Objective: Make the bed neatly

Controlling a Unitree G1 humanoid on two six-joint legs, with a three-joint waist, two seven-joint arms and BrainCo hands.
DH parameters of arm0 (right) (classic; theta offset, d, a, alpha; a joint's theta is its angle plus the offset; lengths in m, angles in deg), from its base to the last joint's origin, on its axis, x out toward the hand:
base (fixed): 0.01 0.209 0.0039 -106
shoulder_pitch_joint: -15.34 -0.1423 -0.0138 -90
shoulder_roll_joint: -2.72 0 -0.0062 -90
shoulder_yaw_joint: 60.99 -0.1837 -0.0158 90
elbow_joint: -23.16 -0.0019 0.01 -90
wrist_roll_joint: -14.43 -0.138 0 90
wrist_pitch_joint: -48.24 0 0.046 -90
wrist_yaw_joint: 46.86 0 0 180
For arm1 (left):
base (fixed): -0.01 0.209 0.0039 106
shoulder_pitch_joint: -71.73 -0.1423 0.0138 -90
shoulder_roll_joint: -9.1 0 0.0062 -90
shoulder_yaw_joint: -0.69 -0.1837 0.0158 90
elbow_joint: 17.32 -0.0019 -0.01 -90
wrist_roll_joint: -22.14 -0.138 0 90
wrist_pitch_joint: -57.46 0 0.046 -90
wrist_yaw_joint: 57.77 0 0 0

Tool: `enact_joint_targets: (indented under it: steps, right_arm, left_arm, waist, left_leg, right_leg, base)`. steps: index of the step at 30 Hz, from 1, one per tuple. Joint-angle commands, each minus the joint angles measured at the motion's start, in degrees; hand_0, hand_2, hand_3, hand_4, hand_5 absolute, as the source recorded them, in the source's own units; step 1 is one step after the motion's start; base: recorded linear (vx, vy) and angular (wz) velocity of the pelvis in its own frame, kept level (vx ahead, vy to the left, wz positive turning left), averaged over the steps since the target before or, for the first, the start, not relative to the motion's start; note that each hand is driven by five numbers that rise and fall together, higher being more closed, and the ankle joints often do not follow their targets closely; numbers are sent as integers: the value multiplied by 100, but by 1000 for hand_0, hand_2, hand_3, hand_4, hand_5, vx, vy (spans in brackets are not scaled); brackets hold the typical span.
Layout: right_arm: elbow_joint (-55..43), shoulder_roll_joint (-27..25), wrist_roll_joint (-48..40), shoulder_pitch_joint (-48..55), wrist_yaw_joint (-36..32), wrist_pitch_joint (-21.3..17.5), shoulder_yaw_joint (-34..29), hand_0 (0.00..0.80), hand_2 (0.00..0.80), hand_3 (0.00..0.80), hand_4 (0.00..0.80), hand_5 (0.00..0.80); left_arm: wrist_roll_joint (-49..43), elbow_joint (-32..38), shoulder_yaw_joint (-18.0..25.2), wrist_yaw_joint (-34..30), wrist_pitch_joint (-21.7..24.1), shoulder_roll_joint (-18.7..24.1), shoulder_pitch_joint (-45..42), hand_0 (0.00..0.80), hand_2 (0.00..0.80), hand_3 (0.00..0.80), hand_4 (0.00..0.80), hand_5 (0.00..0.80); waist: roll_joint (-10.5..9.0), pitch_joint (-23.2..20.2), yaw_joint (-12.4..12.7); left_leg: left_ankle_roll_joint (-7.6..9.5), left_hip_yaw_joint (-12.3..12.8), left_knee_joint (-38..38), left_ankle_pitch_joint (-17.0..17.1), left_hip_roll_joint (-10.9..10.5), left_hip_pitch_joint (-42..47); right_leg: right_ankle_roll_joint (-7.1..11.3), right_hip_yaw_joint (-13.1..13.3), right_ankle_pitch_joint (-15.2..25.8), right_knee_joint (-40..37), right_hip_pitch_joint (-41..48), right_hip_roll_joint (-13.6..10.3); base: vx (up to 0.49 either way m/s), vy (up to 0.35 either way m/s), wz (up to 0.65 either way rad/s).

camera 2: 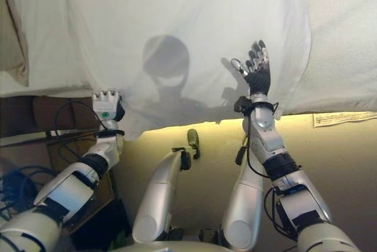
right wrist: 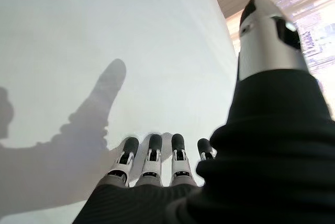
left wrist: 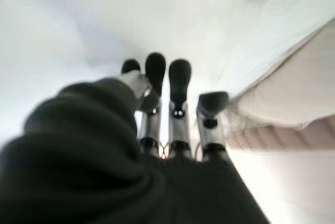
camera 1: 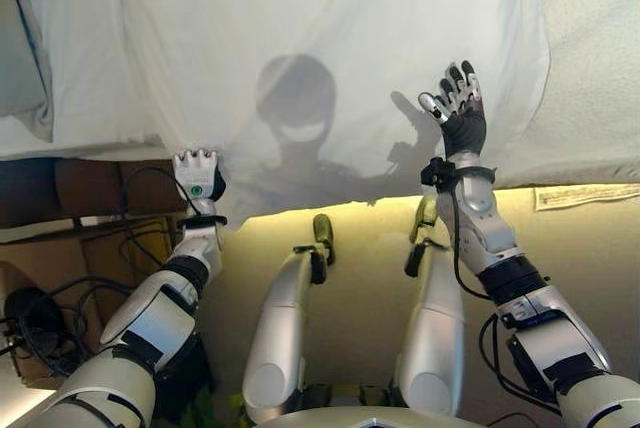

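Observation:
A white sheet (camera 1: 320, 38) lies spread over the bed and hangs a little over the near edge. My left hand (camera 1: 197, 176) is at the sheet's near left corner, fingers curled on its edge; the left wrist view shows its fingers (left wrist: 179, 85) against the white cloth (left wrist: 78, 20). My right hand (camera 1: 458, 108) is open with straight fingers, flat over the sheet near its near right edge. The right wrist view shows its fingers (right wrist: 152, 156) on smooth white cloth (right wrist: 104, 35).
A textured white cover (camera 1: 595, 58) shows on the bed right of the sheet. A grey pillow (camera 1: 22, 58) lies at the far left. The cream floor beside the bed has a patterned strip on it. Brown furniture (camera 1: 90, 188) stands beside the bed on the left.

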Motion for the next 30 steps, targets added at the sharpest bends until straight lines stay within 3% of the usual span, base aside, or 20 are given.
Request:
enact_joint_targets:
  steps: [1, 3, 4, 5, 13, 19, 24, 28, 30]
  right_arm:
    - [-249, -113, 351, 183, 52, -508, -70, 0, 0, 0, 0, 0]
    - [-181, -62, 426, 245, 35, -634, -47, 0, 0, 0, 0, 0]
    - [-157, -46, 443, 264, 25, -680, -38, 0, 0, 0, 0, 0]
    - [-124, -20, 462, 293, 12, -750, -23, 0, 0, 0, 0, 0]
    - [-22, 242, 461, 375, 31, -1154, 133, 0, 0, 0, 0, 0]
    - [-127, 449, 250, 452, 40, -1295, 168, 0, 0, 0, 0, 0]
    - [-292, 586, 71, 648, -52, -1368, 40, 0, 0, 0, 0, 0]
    - [-397, 681, 156, 796, -71, -1192, -46, 0, 0, 0, 0, 0]
    - [-458, 655, 184, 812, -52, -1046, -82, 0, 0, 0, 0, 0]
  left_arm:
    - [363, -247, 385, 46, -60, 74, -1124, 800, 800, 800, 800, 800]
    - [505, -234, 454, 167, 68, 39, -1193, 800, 800, 800, 800, 800]
    - [535, -228, 473, 200, 117, 30, -1197, 536, 536, 536, 536, 536]
    - [557, -212, 495, 241, 168, 13, -1196, 0, 0, 0, 0, 0]
    - [1305, -151, 525, 290, 810, -89, -988, 0, 0, 0, 0, 0]
    - [1993, 98, 605, 624, 2026, -189, -881, 0, 0, 0, 0, 0]
    - [2298, 546, 807, 550, 2988, -235, -880, 0, 0, 0, 0, 0]
    - [2200, 787, 860, 458, 3033, -304, -896, 0, 0, 0, 0, 0]
    - [2245, 824, 848, 358, 2925, -331, -849, 0, 0, 0, 0, 0]
  waist:
    - [65, -3, 287]
    - [87, -3, 290]
    - [86, -3, 293]
    - [78, -3, 301]
    - [-114, -3, 383]
    - [-338, -3, 460]
    - [-437, -7, 546]
    - [-430, -162, 608]
    - [-407, -226, 577]
  left_leg:
    - [-367, -435, -718, 1015, -38, -93]
    - [-366, -428, -724, 1030, -44, -104]
    - [-365, -431, -725, 1039, -46, -111]
    - [-365, -437, -719, 1049, -46, -129]
    - [-359, -523, -637, 1048, 34, -288]
    - [-343, -593, -616, 1015, 115, -229]
    - [-337, -629, -699, 919, 116, 267]
    - [-344, -691, -877, 916, 94, 642]
    - [-320, -685, -964, 1105, 57, 652]
  right_leg:
    - [594, 26, 247, 42, -139, -172]
    - [580, 33, 254, 38, -152, -169]
    - [577, 30, 261, 33, -153, -168]
    - [574, 22, 267, 33, -159, -167]
    - [592, -80, 335, -4, -187, -132]
    - [595, -221, 349, -41, -3, -96]
    - [588, -426, 351, -147, 567, -217]
    - [599, -519, 336, -243, 951, -316]
    - [522, -552, 451, -274, 960, -397]
  base:
    - [65, 37, 6]
    - [-8, 21, 2]
    - [-14, 3, 4]
    - [-15, -17, 5]
    - [-16, -84, 4]
    - [1, -135, 1]
    - [38, -127, 5]
    - [68, -52, 7]
    - [-3, 40, 3]
